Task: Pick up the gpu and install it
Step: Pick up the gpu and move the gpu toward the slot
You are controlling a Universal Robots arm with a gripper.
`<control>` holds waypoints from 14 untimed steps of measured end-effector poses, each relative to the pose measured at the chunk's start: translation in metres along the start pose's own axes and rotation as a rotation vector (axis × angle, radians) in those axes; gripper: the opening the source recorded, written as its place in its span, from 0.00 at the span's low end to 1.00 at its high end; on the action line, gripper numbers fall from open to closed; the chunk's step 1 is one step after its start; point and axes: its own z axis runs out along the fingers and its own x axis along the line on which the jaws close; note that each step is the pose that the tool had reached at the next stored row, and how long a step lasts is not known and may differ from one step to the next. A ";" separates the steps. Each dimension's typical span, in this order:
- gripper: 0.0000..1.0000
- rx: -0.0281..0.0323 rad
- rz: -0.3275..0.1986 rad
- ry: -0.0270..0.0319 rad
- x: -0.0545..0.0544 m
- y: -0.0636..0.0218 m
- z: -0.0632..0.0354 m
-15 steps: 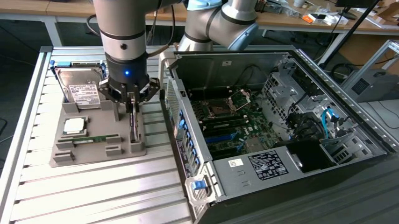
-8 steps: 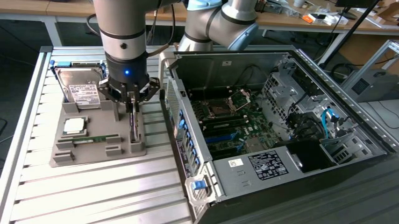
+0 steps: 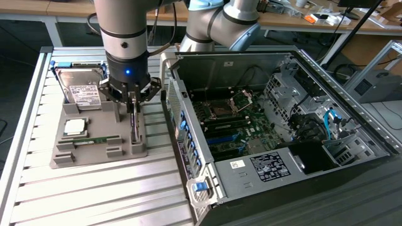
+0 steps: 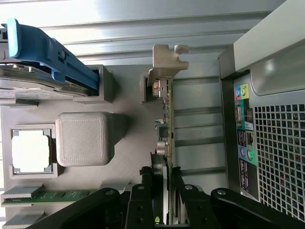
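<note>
Metal desk (image 3: 94,197) carries the open case (image 3: 245,70) and a grey tray (image 3: 94,159). The gpu (image 4: 167,114) stands edge-on in a tray slot beside the case, with the end effector (image 4: 165,183) clamped across its board. A good lift, I judge, goes straight up without twisting.

Robotics lab, mid-job: a robot arm (image 3: 125,42) stands over a slatted aluminium table (image 3: 94,197); an opened computer case (image 3: 220,70) sits beside a grey parts holder (image 3: 94,153) (hard drive (image 3: 84,94), processor (image 3: 74,126), memory stick (image 3: 94,140)); cluttered wooden workbenches (image 3: 285,21) line the back.
</note>
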 end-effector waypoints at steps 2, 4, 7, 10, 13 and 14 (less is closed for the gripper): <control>0.27 0.0000 0.000 0.0001 0.000 0.0000 -0.0005; 0.27 0.0000 0.000 0.0000 0.000 0.0000 -0.0008; 0.27 0.0000 0.000 0.0000 0.000 0.0000 -0.0012; 0.27 0.0001 0.000 0.0001 0.000 0.0002 -0.0052; 0.27 0.0001 0.000 0.0001 0.000 0.0002 -0.0057; 0.27 0.0001 0.000 0.0001 0.000 0.0002 -0.0060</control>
